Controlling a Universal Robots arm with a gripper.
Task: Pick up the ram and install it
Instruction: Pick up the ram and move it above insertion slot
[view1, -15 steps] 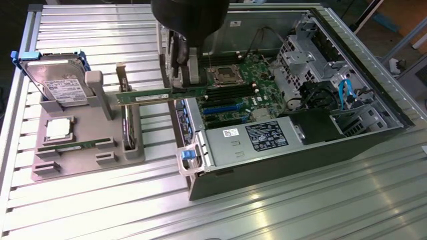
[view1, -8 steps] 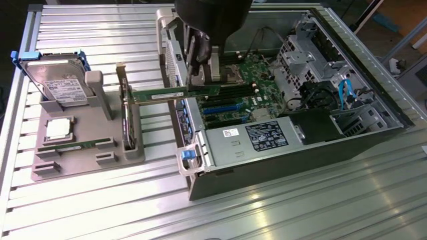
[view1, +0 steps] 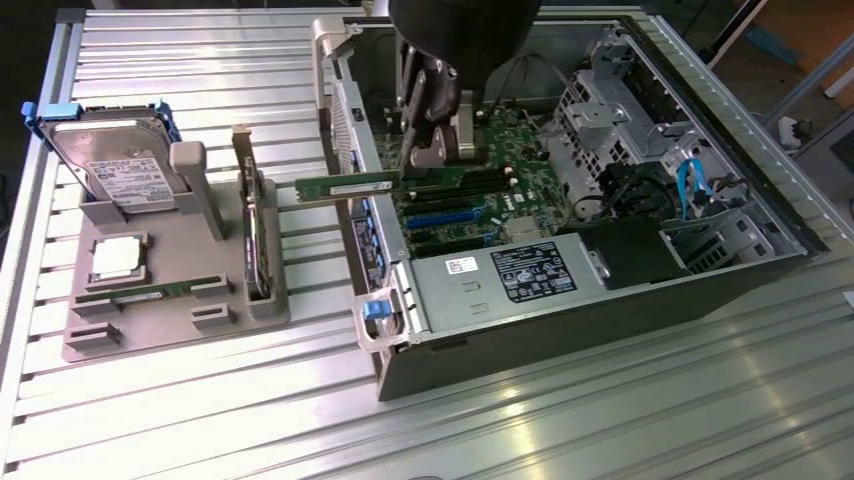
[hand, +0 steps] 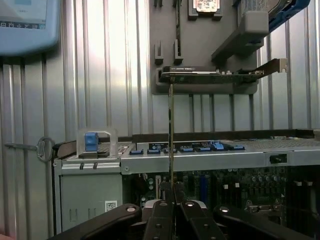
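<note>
The ram is a long green stick held level above the open computer case, and my gripper is shut on it near its middle. One end reaches out over the case's side wall toward the exterior view's left. In the wrist view the ram shows edge-on as a thin line rising from between my dark fingers, with the gripper clamped on it above the motherboard.
A grey holder tray at the exterior view's left carries a hard drive, a silver CPU, an upright expansion card and another green stick. A blue latch sits on the case's front corner. The power supply and drive cages crowd the case.
</note>
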